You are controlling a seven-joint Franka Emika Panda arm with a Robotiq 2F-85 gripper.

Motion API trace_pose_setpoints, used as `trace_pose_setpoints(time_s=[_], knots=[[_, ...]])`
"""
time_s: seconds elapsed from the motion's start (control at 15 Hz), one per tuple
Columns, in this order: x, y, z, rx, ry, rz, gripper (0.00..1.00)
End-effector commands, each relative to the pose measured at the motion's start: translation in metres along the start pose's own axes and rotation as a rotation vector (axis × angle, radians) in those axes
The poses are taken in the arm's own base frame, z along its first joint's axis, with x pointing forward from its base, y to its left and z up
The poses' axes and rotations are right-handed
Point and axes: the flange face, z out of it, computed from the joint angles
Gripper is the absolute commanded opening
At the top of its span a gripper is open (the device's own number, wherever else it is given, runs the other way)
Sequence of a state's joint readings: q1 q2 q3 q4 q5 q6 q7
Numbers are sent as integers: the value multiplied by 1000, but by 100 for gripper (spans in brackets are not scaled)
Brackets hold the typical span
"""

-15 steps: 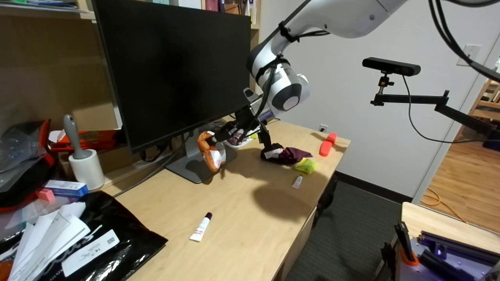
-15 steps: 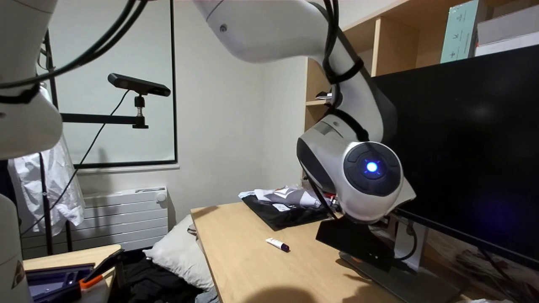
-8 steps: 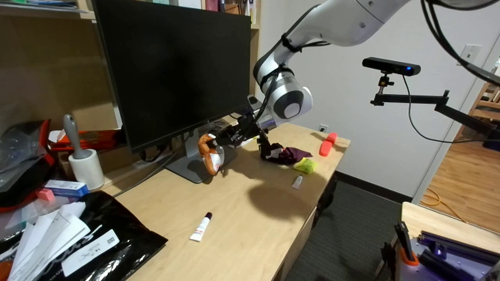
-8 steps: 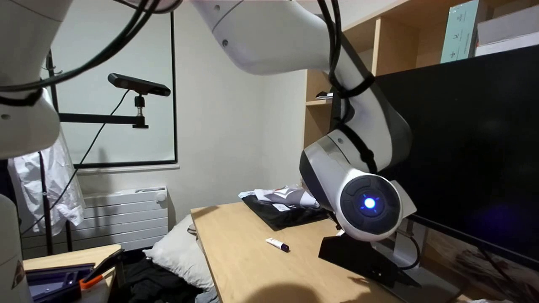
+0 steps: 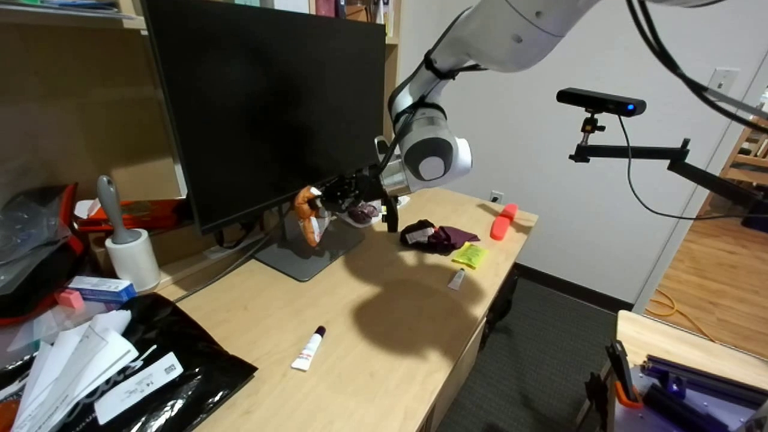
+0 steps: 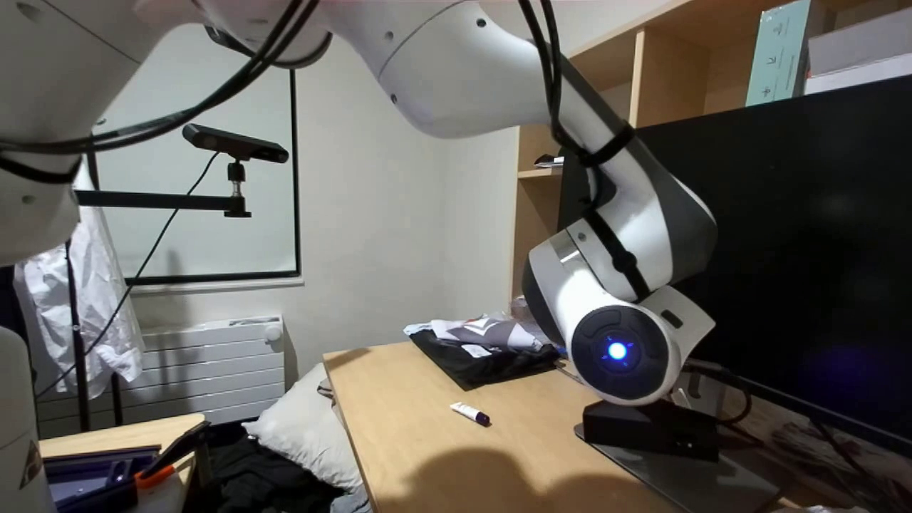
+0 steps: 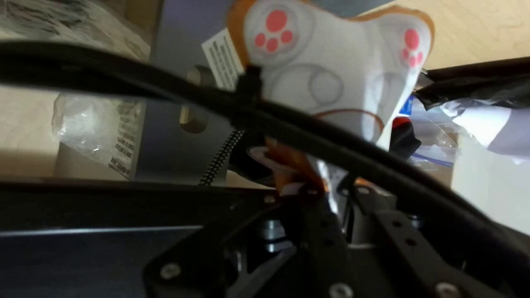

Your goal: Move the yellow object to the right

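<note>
The gripper (image 7: 337, 192) pinches the orange-and-white toy (image 7: 327, 78). In an exterior view, the toy is in front of the screen stand (image 5: 300, 264), further toward 11 o'clock than before. In the wrist view, a white tag (image 7: 223, 60) pokes out at its 9 o'clock, its print too blurry to read.

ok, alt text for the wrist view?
Gripper holding a paw-printed orange-and-white object, which fills the top center. A black cable crosses diagonally in front; light wood desktop shows at upper right, crumpled clear plastic at left.
</note>
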State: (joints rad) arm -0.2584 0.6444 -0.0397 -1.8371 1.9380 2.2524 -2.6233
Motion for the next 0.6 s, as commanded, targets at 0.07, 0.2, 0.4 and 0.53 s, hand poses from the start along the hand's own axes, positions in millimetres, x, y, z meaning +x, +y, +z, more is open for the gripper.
trace_pose_setpoints(time_s=[0.07, 0.2, 0.4, 0.53], knots=[[33, 47, 30, -74, -13, -154, 9], [19, 42, 34, -115, -39, -128, 9], [-16, 27, 31, -181, -72, -32, 9], [-37, 20, 27, -218, -96, 39, 9]])
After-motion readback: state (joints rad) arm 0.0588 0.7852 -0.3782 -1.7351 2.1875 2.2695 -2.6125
